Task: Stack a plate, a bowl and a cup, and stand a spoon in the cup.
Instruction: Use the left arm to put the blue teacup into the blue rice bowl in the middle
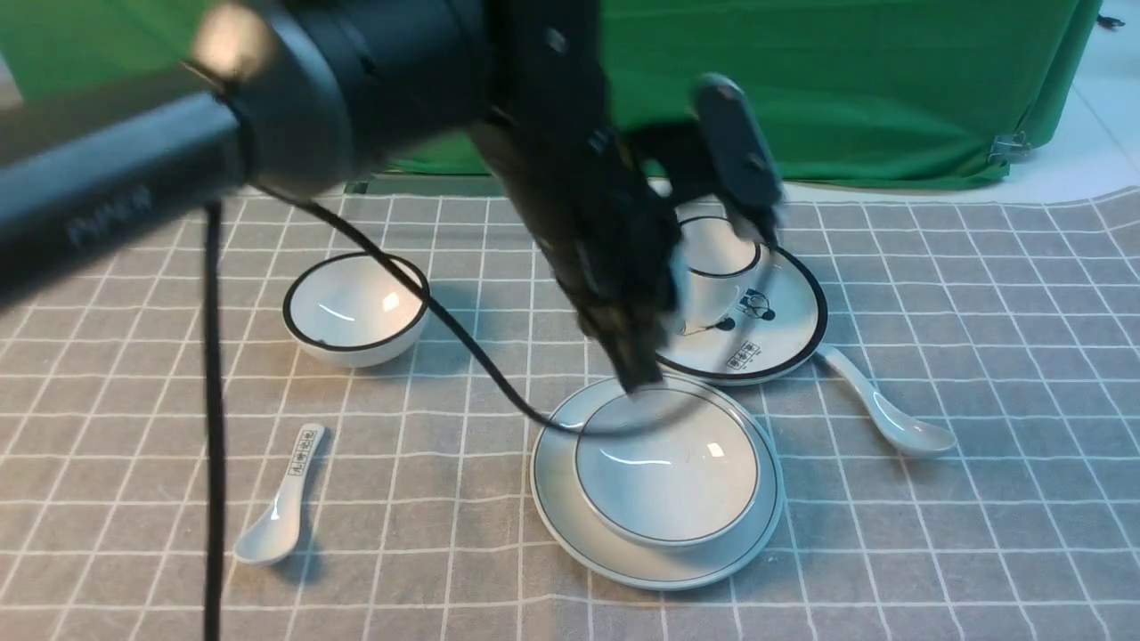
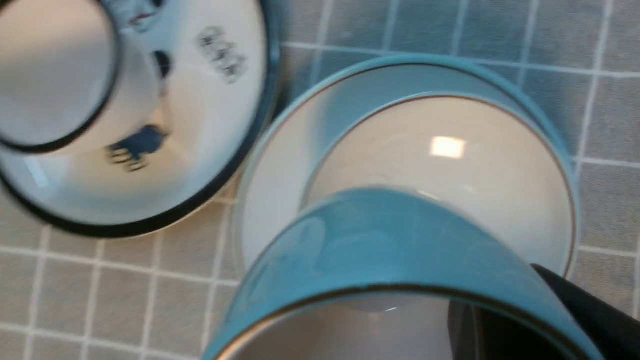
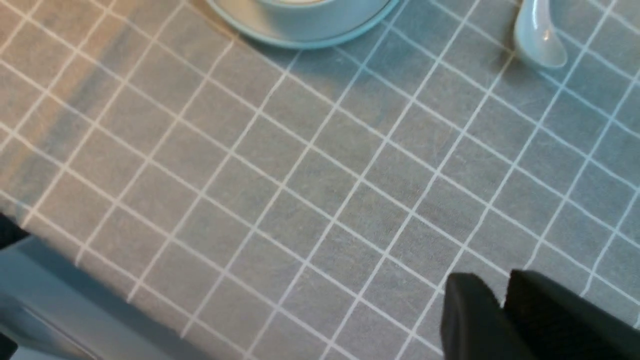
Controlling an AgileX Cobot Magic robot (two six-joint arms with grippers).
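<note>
1. Grey checked cloth covers the tabletop, with a green cloth hung behind it.
2. The plate lies near the middle of the tabletop, and the bowl sits upright in its centre.
3. The left arm reaches across from the left and comes down over the far rim of the bowl.
4. The left fingers grasp the cup by its wall, one finger inside the rim. The cup hangs over the bowl. I cannot tell whether it touches the bowl.
5. In the front view the arm hides most of the cup.
6. The spoon lies flat to the right of the plate. Its handle end points at the edge of a black-rimmed printed plate.
7. That printed plate sits just behind the plate and carries a white cup with a black rim.
8. A white bowl with a black rim stands well to the left, and a spoon with a printed handle lies nearer the front.
9. The right fingers hover over bare cloth, close together with nothing between them. They are nearly shut.
</note>
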